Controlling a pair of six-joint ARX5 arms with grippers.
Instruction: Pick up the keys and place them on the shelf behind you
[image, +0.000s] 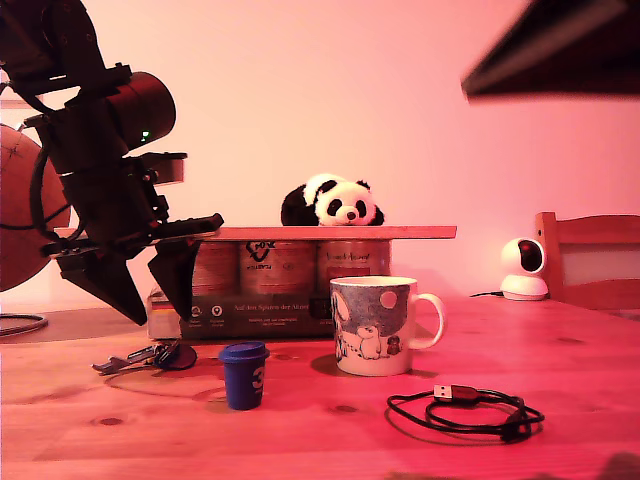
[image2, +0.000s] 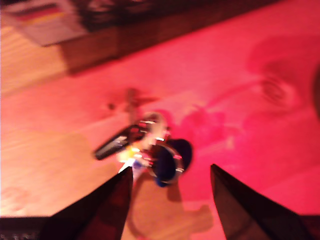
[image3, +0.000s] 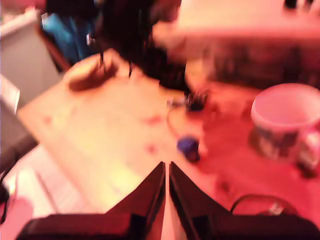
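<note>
Keys lie flat, probably lengthwise across exterior view.

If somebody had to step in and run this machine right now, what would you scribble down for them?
My first gripper: open, jaws spread, hanging just above the keys, not touching them.
My second gripper: shut, empty, held high over the table, away from the job.
The keys lie on the table at the exterior view's left, beside the small blue cup.
The shelf rests on the tins behind the mug, with a toy panda on it.
Done: approach only.
Left: close on the keys, lift, set them on the shelf.
</note>
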